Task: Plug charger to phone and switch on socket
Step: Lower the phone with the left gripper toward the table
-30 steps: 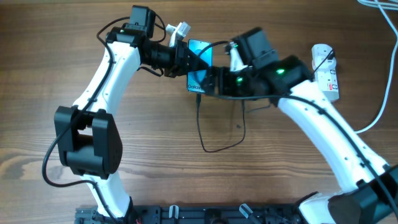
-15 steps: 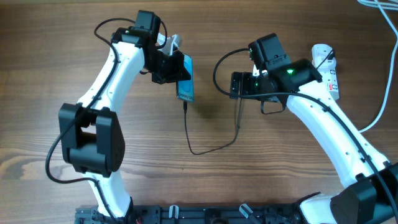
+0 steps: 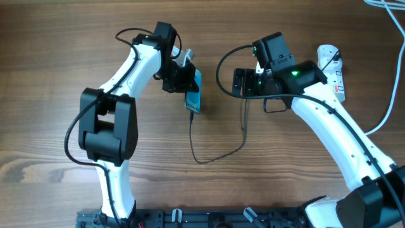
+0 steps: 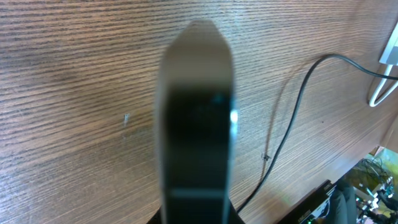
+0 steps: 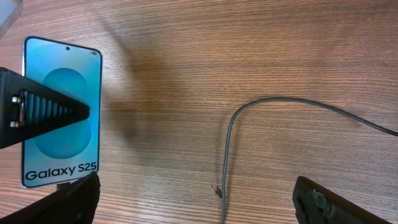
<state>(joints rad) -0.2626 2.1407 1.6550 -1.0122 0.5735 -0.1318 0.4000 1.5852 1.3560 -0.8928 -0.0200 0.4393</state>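
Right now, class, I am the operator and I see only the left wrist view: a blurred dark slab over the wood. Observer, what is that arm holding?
Observer: The left fingers are shut on the phone, whose teal screen is lit.
Operator: Is the charger in?
Observer: Overhead, the charger runs up to the phone's lower end and seems plugged in.
Operator: Is anyone at the socket?
Observer: No. The socket lies off to the right, with no fingers on it.
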